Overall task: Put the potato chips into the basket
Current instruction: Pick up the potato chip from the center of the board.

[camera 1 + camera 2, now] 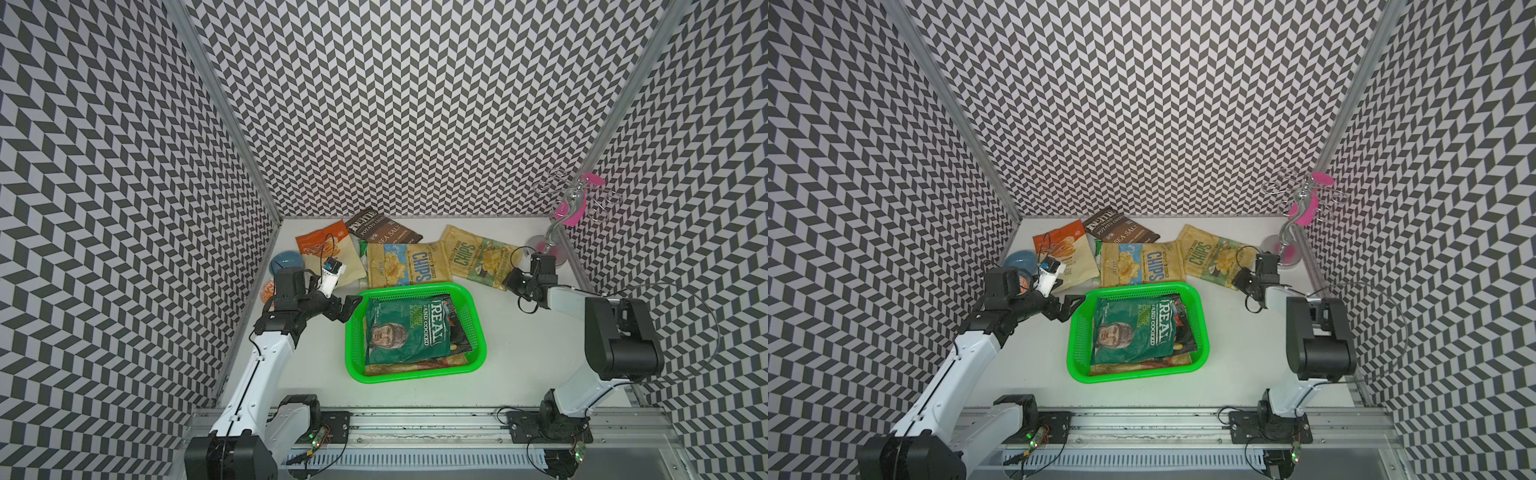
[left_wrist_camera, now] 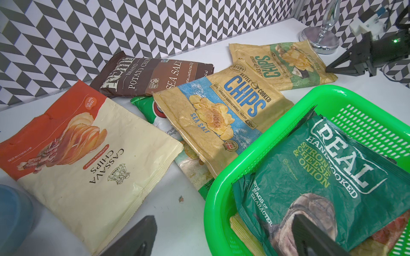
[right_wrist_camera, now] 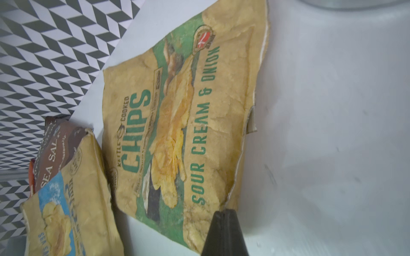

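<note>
The right hand [image 2: 328, 70] has yet to pinch the corner of the sour-cream bag [image 2: 286, 64]; it should lift high before swinging over the basket [image 1: 415, 376]. The left hand [image 1: 349, 306] hangs open.

My left arm [image 1: 266, 365] and right arm [image 1: 577, 386] are basically white shells with chunky black joint housings [image 1: 619, 340]. Thin black cables [image 1: 528, 311] loop off the wrists, and there's a little white camera block [image 1: 332, 278] with a blue bit. My left gripper [image 1: 352, 309] has black wedge fingers [image 2: 310, 237]. Black bolted base plates [image 1: 536, 424], tiny green LEDs [image 1: 312, 435].
</note>
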